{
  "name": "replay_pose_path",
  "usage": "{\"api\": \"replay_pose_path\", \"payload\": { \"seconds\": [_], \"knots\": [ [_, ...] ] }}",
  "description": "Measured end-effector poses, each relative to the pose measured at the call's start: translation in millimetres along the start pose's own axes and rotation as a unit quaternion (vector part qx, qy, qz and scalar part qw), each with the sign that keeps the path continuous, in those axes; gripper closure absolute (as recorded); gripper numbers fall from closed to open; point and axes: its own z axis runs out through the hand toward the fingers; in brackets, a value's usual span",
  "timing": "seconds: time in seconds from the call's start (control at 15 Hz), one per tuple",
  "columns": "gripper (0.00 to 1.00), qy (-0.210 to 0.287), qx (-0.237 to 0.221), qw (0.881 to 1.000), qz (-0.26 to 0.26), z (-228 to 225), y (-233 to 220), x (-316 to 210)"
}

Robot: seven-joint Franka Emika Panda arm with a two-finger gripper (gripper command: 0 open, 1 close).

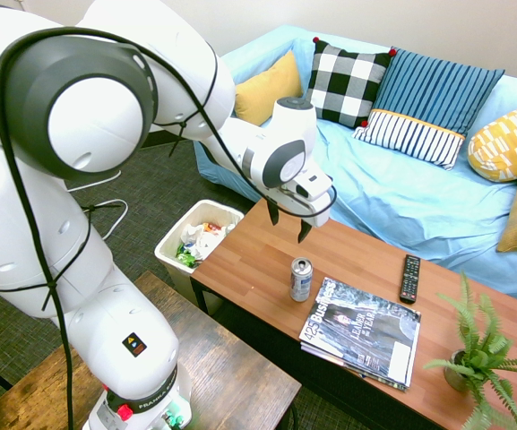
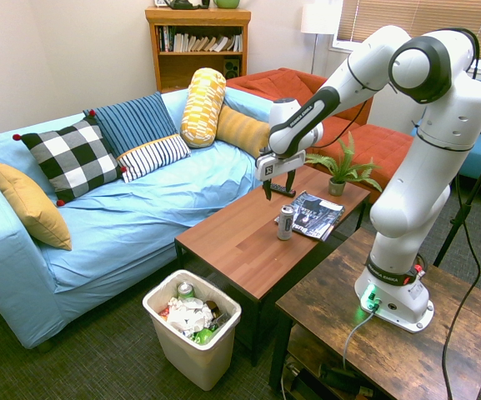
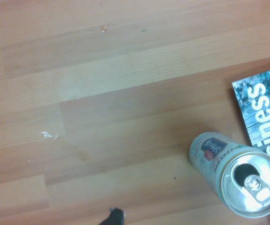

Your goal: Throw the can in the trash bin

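Hovering over the coffee table (image 1: 240,262): gripper (image 1: 288,222), fingers spread wide, nothing in them
Can (image 1: 301,279): upright, just beside the magazines (image 1: 363,331)
Trash bin (image 2: 192,333): on the floor, pretty full

Bare tabletop (image 1: 348,252) gives open passage on the sofa side of the can (image 1: 301,279); magazines (image 1: 362,333) crowd its other side.

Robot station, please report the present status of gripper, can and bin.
Gripper open and empty, above table. Can upright on table, opened, beside magazines. Bin on floor, already holding trash.
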Motion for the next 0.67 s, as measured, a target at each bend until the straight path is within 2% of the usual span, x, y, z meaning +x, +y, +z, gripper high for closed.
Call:
{"api": "replay_pose_path", "payload": {
  "seconds": [0.67],
  "knots": [
    [0.00,-0.013,-0.032,0.998,0.044,60,15,28]
  ]
}}
